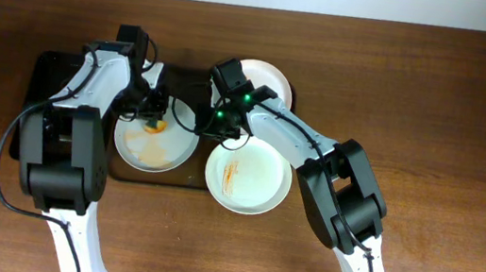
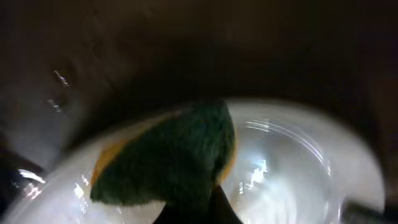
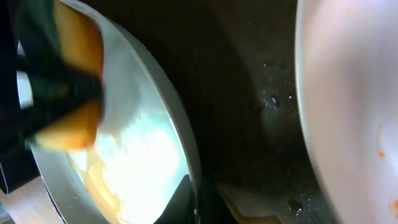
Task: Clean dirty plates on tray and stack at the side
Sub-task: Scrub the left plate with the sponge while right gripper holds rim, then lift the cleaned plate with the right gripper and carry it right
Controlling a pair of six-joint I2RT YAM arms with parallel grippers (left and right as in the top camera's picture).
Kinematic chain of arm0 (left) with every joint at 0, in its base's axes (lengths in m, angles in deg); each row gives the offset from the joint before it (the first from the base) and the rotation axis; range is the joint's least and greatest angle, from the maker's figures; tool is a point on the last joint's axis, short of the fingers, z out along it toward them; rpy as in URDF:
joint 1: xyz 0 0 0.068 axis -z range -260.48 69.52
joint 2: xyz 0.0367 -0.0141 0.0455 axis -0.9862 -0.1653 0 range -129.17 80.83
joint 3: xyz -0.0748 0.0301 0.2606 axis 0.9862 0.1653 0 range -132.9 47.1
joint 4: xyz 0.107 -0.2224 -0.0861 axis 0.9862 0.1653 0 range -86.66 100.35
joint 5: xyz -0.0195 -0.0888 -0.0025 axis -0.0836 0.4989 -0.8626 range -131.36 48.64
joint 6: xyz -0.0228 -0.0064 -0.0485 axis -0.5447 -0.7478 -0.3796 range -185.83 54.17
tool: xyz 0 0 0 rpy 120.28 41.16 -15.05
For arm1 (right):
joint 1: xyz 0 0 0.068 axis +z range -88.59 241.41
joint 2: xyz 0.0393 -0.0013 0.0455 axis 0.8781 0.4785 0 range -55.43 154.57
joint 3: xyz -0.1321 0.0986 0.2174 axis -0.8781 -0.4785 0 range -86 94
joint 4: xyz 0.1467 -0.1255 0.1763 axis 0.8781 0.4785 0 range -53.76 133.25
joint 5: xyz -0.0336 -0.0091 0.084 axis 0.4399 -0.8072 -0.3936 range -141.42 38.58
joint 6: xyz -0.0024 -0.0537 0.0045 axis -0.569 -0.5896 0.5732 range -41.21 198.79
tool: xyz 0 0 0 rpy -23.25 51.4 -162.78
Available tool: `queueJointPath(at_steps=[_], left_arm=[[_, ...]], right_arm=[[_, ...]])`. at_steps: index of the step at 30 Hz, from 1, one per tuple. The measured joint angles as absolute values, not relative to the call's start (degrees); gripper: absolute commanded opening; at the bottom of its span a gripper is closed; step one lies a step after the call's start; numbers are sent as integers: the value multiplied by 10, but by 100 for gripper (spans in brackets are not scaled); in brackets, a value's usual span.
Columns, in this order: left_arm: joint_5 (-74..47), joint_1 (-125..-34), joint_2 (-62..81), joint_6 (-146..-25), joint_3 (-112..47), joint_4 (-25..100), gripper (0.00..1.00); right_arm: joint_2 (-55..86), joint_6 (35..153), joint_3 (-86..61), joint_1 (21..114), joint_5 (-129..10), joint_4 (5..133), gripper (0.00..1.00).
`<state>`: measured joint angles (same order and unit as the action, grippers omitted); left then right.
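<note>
Left gripper (image 1: pixel 156 114) clamped on sponge (image 2: pixel 168 158), pressed to smeared plate (image 1: pixel 164 155). Right gripper (image 1: pixel 218 125) at rim, closed. Best scrub flat, in circles, with plate steadied.

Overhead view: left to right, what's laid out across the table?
Bare left end of the tray → plate with orange smears → plate with red streaks. Left out: the sponge and the back white plate, which overlap these.

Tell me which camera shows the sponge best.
Left wrist: the sponge fills part of the frame, green scouring face toward the camera, though blurred. Right wrist shows only its yellow side, partly behind the left claw. Overhead shows just a small orange speck.
</note>
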<state>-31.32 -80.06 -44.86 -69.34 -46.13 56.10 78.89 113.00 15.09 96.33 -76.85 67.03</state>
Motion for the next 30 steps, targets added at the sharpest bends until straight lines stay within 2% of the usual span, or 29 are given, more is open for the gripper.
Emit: queueJointPath(at_steps=[3, 5, 8, 10, 11, 12, 16, 19, 24, 27, 30], left_arm=[[-362, -792, -448, -754, -462, 543, 1], [-380, -792, -447, -771, -462, 543, 1], [-400, -793, -448, -779, -463, 538, 1], [-404, -793, -449, -781, -464, 538, 1], [-406, -793, -449, -782, -464, 538, 1], [-409, -793, -449, -783, -465, 537, 1], [-416, -793, -450, -785, -466, 538, 1], [-366, -800, -457, -745, -488, 584, 1], [-268, -832, -500, -659, -618, 711, 1], [-252, -859, -500, -642, -696, 720, 1], [-250, -894, -500, -636, -710, 731, 1]], right_arm=[[789, 1131, 151, 964, -769, 668, 8], [789, 1132, 151, 967, -769, 668, 24], [789, 1132, 151, 975, -770, 673, 27], [789, 1132, 151, 984, -770, 679, 25], [789, 1132, 151, 986, -770, 681, 12], [789, 1132, 151, 986, -770, 683, 4], [789, 1150, 151, 986, -752, 687, 4], [789, 1152, 151, 986, -751, 687, 4], [789, 1148, 151, 983, -751, 687, 4], [789, 1145, 151, 975, -758, 692, 4], [789, 1139, 153, 974, -762, 697, 4]])
